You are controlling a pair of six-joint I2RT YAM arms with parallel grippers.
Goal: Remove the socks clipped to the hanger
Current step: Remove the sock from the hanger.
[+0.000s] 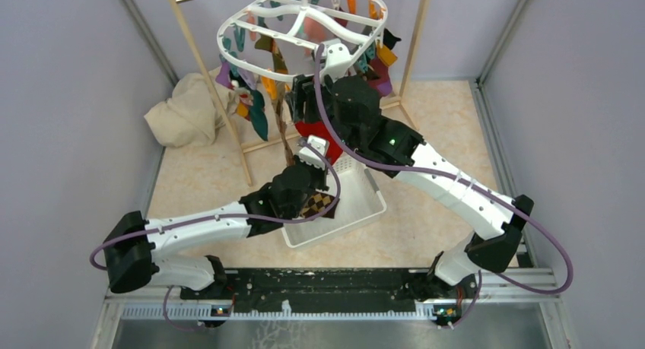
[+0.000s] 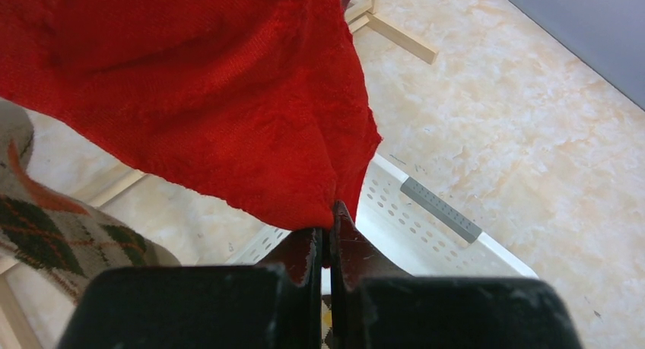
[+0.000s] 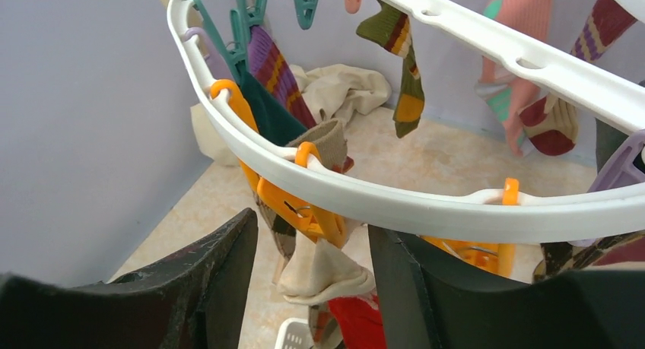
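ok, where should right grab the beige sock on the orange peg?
Beige sock: probably the free lower end, hanging clear below the peg. Come from the near side with the right gripper open astride it; the hanger rim blocks above.

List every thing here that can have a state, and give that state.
left fingers, shut on red sock
right fingers, open near hanger rim
red sock, hanging, pinched at its lower tip
hanger, many socks clipped on
basket, holds a check sock
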